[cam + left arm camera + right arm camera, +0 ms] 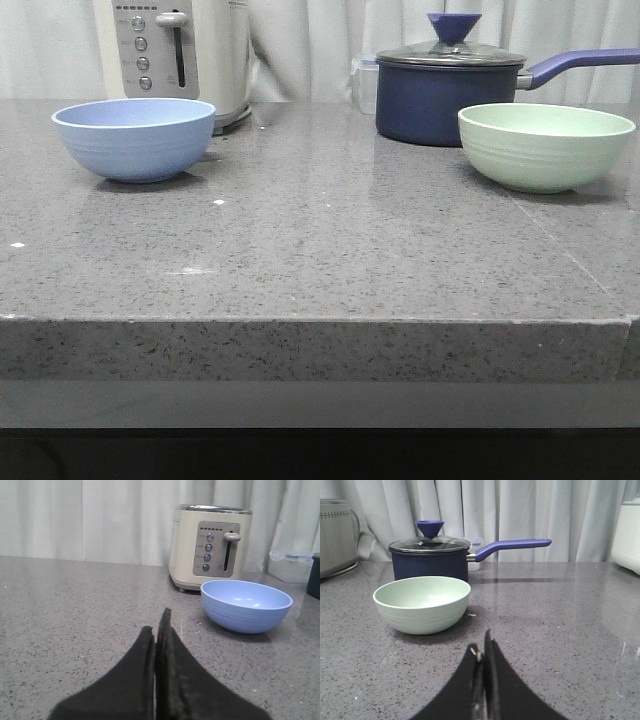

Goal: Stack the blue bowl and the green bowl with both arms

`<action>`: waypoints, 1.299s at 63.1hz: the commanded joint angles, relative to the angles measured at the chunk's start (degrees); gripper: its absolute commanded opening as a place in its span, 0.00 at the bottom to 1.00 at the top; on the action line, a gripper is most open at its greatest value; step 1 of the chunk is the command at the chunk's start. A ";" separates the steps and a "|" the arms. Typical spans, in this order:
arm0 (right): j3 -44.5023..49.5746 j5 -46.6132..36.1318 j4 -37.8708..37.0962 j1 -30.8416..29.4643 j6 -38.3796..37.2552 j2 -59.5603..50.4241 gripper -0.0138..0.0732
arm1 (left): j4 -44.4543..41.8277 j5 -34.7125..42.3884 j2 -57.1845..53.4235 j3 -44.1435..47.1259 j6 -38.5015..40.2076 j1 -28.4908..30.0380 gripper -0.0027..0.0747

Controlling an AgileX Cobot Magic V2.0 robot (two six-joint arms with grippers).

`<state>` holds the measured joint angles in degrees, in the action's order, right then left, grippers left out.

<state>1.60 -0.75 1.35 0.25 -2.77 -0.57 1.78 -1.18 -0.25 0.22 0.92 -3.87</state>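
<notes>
On the grey speckled countertop (320, 250) the two bowls are sitting well apart, the blue bowl (134, 138) toward the left side and the green bowl (546, 146) toward the right, both upright, empty and untouched, so the stacking is judged to be only at its opening approach. Neither arm is showing in the front view; each wrist camera is looking along its own fingers at its own bowl. The left gripper (159, 630) is resting low over the counter with its fingers pressed together and nothing between them, the blue bowl (246, 605) lying ahead and apart from it. The right gripper (484, 647) is likewise clenched on nothing, with the green bowl (421, 604) ahead and clear of the tips. The next move is probably calling for each set of fingers to spread, reach forward and take a rim, after which one bowl is likely going into the other; the blue one, looking slightly smaller, seems the natural one to nest inside. A cream toaster (185, 55) is standing just behind the blue bowl, and a navy lidded saucepan (450, 90) is sitting close behind the green bowl with its handle (580, 66) reaching out to the right, so any lift there is needing care. A clear plastic container (364, 85) is standing beside the pan.
</notes>
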 commanded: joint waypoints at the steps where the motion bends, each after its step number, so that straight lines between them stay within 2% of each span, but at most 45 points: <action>1: -0.98 -4.67 0.02 -0.28 0.11 -1.17 0.09 | 0.51 4.45 -0.96 0.33 -0.15 0.34 0.01; 41: -0.98 -4.67 0.02 -0.28 0.11 -1.17 0.09 | 0.51 4.45 -0.96 0.33 -0.15 0.34 0.01; 55: -1.20 -6.02 0.02 -0.28 0.11 -1.17 0.09 | 0.51 7.26 -0.96 -0.31 -0.15 0.34 0.01; 62: -4.60 -3.70 0.02 -0.23 0.11 -1.17 0.09 | 0.66 6.73 -0.96 -4.48 0.13 0.34 0.01; 68: -9.72 2.31 -0.09 -0.23 0.11 -1.11 0.09 | 1.79 4.41 -0.71 -10.85 0.64 0.34 0.01; 82: -23.57 13.91 -3.16 -0.23 0.11 3.46 0.09 | 1.79 -10.65 5.38 -27.99 0.64 0.34 0.01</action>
<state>-16.67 13.92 0.00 0.25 -2.77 0.10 3.09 -10.12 1.50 -21.39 1.03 -3.87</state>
